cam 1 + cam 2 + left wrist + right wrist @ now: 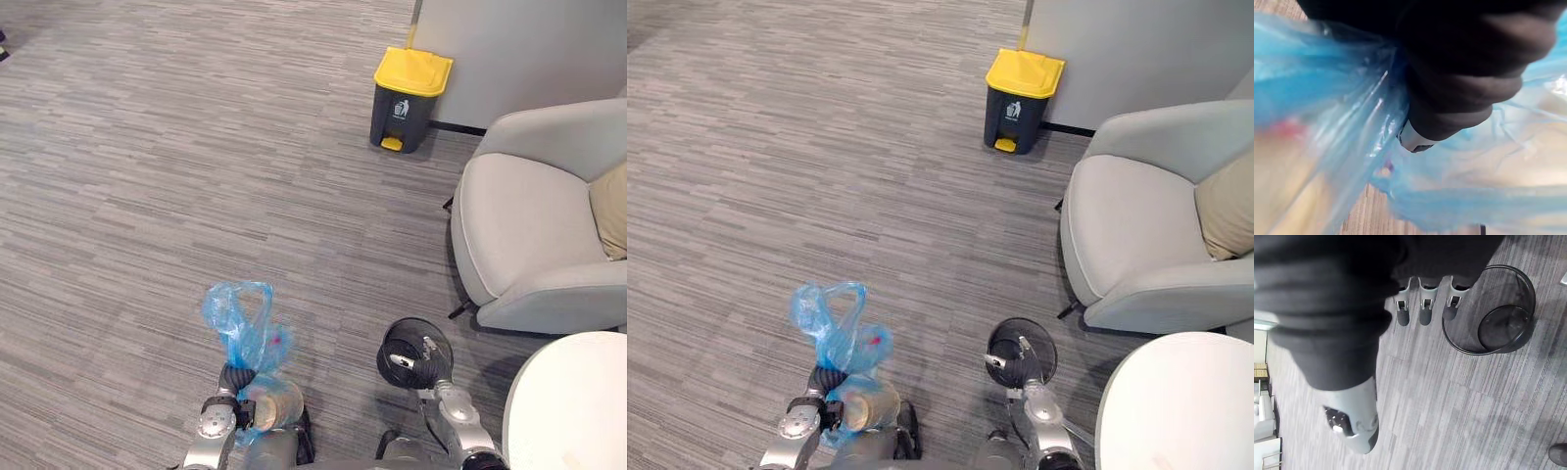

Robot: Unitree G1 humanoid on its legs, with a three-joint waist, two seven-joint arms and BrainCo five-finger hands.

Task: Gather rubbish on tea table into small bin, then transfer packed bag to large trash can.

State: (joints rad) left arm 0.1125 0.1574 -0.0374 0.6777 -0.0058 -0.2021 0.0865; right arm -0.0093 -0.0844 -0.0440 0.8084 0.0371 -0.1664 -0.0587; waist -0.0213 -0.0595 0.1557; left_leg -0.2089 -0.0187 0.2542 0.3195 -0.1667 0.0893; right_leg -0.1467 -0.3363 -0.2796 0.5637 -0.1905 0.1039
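Left hand (238,380) is clenched round the blue bag (240,318) at its neck; right hand (1426,303) hangs loose, empty. Trash can (409,98) is well off, so the thin plastic might slip en route.

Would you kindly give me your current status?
Left hand shut on bag. Right hand open over bin. Trash can ahead, lid down.

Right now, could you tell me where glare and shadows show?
Left wrist view: bright glints streak the blue bag held by the left hand. Left eye view: soft shadow under the armchair. Right wrist view: sheen inside the small bin.
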